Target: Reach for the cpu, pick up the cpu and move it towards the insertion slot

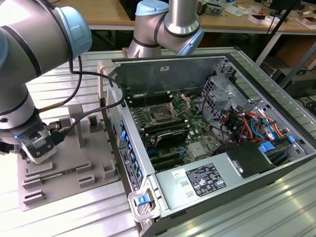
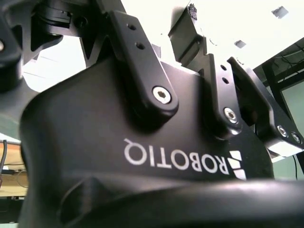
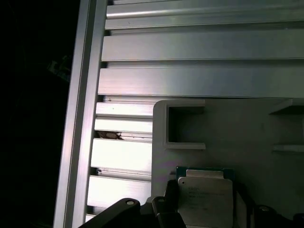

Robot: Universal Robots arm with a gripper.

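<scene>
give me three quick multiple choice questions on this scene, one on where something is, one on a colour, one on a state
1. In the exterior view, the gripper is:
A. over the grey moulded plastic tray
B. resting on the floor
C. up at the wooden desks

2. The thin rim around the silvery top plate of the small flat square cpu is:
A. red
B. green
C. yellow

3. The metal computer case is:
A. shut by a side panel
B. open, with the green circuit board showing
C. wrapped in plastic

Answers:
1 A: the gripper sits over the tray at the exterior view's left, outside the case.
2 B: a green edge borders the plate in the first wrist view.
3 B: the board lies exposed inside the case walls.
</scene>
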